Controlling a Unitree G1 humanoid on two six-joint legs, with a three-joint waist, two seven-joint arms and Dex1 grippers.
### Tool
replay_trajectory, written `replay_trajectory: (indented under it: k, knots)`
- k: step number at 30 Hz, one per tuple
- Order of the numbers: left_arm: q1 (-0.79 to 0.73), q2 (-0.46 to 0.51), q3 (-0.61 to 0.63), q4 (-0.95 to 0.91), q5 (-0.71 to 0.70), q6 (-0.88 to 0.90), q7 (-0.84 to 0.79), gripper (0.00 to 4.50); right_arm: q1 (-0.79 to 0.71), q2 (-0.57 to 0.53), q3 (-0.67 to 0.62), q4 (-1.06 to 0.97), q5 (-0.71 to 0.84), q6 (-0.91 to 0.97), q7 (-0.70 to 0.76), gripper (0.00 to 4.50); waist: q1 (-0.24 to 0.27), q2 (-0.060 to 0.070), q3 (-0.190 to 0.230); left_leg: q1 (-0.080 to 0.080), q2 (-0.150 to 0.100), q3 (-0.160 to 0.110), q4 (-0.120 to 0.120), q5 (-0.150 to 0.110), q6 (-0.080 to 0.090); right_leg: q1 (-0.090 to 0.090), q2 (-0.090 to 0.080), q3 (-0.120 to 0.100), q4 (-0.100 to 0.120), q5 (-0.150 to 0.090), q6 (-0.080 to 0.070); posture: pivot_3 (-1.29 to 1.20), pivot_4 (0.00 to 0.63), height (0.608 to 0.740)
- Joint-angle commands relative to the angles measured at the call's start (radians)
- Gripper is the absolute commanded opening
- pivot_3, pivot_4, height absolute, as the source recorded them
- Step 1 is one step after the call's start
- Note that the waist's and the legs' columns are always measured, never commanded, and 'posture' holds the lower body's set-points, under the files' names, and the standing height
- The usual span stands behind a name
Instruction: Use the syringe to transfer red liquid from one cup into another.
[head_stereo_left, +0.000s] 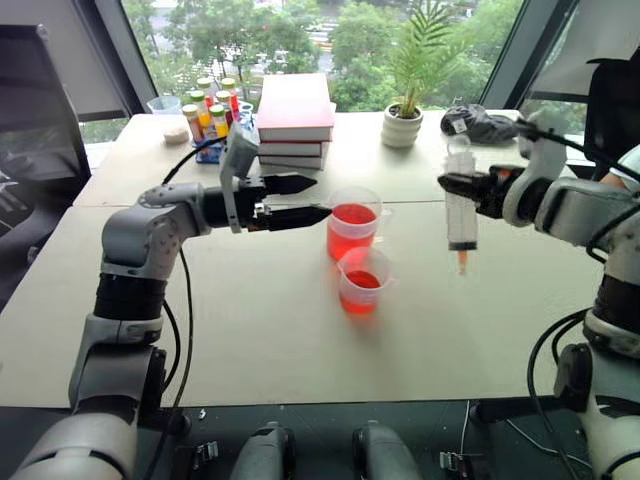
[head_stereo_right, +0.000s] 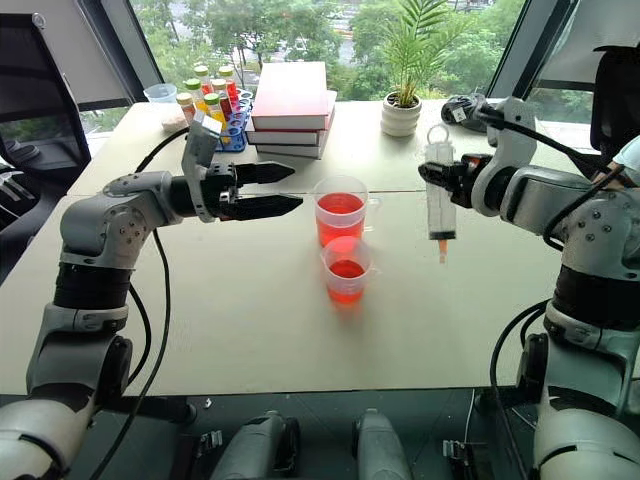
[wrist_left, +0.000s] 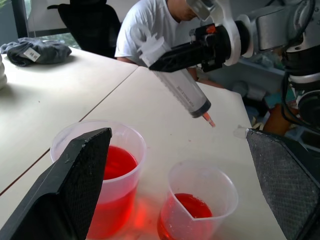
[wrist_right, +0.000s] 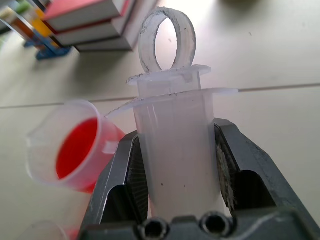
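Syringe (head_stereo_left: 461, 205) clamped upright in right gripper (head_stereo_left: 455, 186), tip down, in the air well right of both cups. Left gripper (head_stereo_left: 300, 200) level, fingers wide apart, just left of tall cup (head_stereo_left: 353, 225). Short cup (head_stereo_left: 363, 282) close in front of it; red liquid (head_stereo_left: 353, 214) in both.

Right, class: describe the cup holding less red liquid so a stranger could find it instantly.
Start at the stack of books at the table's far side; two clear cups stand in front of it. The shorter cup is the nearer one, close to the taller cup. It is narrower, with red liquid up to about half its height.
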Motion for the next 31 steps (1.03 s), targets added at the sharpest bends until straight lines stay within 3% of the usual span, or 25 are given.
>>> replay_trajectory:
  k: [1,4,10,11,15,18,24,28,31]
  knots:
    - [0.019,0.013,0.028,-0.068,-0.031,0.002,0.015,4.41,-0.007,-0.027,0.085,0.108,-0.058,0.045,0.085,1.45,-0.003,0.0,0.0,0.0,0.0,0.0,0.0,0.0,0.0,0.0,0.0,0.0,0.0,0.0,0.0,0.0,0.15,0.74]
    - [0.038,0.022,0.028,-0.095,-0.038,0.005,0.026,4.41,0.009,-0.034,0.176,0.217,-0.147,-0.014,0.149,1.45,-0.001,0.0,0.0,0.0,0.0,0.0,0.0,0.0,0.0,0.0,0.001,0.0,0.0,0.0,0.0,0.0,0.15,0.74]
    - [0.075,0.04,0.023,-0.151,-0.053,0.026,0.047,4.41,-0.007,-0.006,0.238,0.376,-0.252,-0.12,0.264,1.45,0.003,0.0,0.0,0.0,-0.001,0.001,0.001,0.0,0.0,0.0,0.004,0.0,0.0,0.0,0.001,0.0,0.15,0.74]
    - [0.079,0.042,0.024,-0.16,-0.059,0.036,0.049,4.5,-0.01,-0.003,0.242,0.389,-0.264,-0.13,0.278,2.49,0.002,0.0,0.0,0.0,0.0,0.001,0.001,0.0,0.0,0.0,0.005,0.0,0.0,0.0,0.001,0.0,0.15,0.74]
    - [0.089,0.054,0.032,-0.184,-0.086,0.064,0.06,4.5,-0.019,-0.009,0.228,0.386,-0.288,-0.132,0.325,4.4,0.002,0.0,0.0,0.0,0.0,0.001,0.001,0.0,0.0,0.0,0.005,0.0,0.0,0.0,0.001,0.0,0.15,0.74]
    - [0.096,0.064,0.031,-0.201,-0.096,0.076,0.068,4.5,0.001,-0.045,0.187,0.278,-0.271,-0.092,0.352,4.46,0.002,0.0,0.0,0.0,0.0,0.0,0.001,0.0,0.0,0.0,0.006,0.0,0.0,0.0,0.001,0.0,0.15,0.74]
    - [0.104,0.097,0.024,-0.219,-0.102,0.087,0.072,4.5,0.128,-0.145,0.009,-0.126,-0.158,0.035,0.418,4.46,0.007,0.0,0.0,-0.001,0.0,-0.001,0.001,0.0,0.001,0.0,0.006,0.0,-0.001,0.0,0.001,0.0,0.15,0.74]
    - [0.11,0.128,0.021,-0.205,-0.094,0.094,0.069,4.5,0.299,-0.25,-0.133,-0.433,-0.063,0.019,0.521,4.46,0.006,0.0,0.0,-0.001,0.001,-0.001,0.001,-0.001,0.001,0.001,0.005,0.0,-0.001,0.0,0.001,0.0,0.15,0.74]
    - [0.116,0.142,0.022,-0.203,-0.096,0.093,0.063,4.5,0.375,-0.274,-0.194,-0.521,-0.043,0.003,0.542,4.46,0.004,0.0,0.0,0.0,0.001,-0.001,0.001,-0.001,0.001,0.001,0.006,0.0,-0.001,0.0,0.001,0.0,0.15,0.74]
